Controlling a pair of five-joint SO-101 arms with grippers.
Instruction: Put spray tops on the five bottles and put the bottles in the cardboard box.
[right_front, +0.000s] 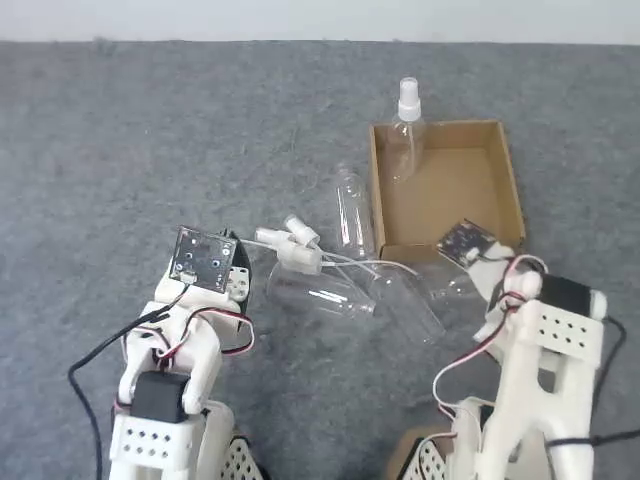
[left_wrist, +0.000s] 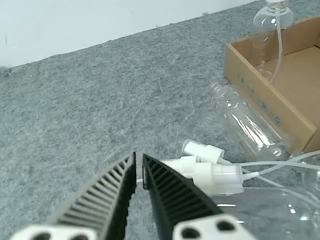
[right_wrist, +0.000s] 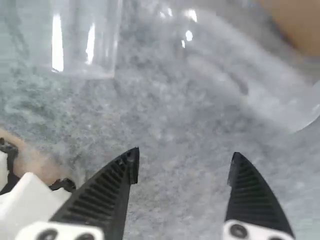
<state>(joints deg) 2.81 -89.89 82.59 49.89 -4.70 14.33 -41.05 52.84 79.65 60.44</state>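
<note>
The cardboard box (right_front: 505, 185) (left_wrist: 250, 75) lies at the back right. One clear bottle with a spray top (right_front: 406, 125) (left_wrist: 272, 17) leans in its far left corner. An uncapped bottle (right_front: 353, 210) (left_wrist: 250, 125) lies along the box's left wall. Three more uncapped bottles (right_front: 320, 290) (right_front: 405, 300) (right_front: 455, 285) lie in front of the box. Loose white spray tops (right_front: 290, 245) (left_wrist: 210, 167) with thin tubes rest left of them. My left gripper (left_wrist: 139, 162) is shut and empty, just short of the tops. My right gripper (right_wrist: 185, 160) is open over grey felt, near two bottles (right_wrist: 85, 35) (right_wrist: 250, 75).
Grey felt (right_front: 150, 150) covers the whole table, and its left half and back are bare. A white wall (left_wrist: 75, 25) runs behind the table. Both arm bases (right_front: 165, 420) (right_front: 530, 400) stand at the front edge.
</note>
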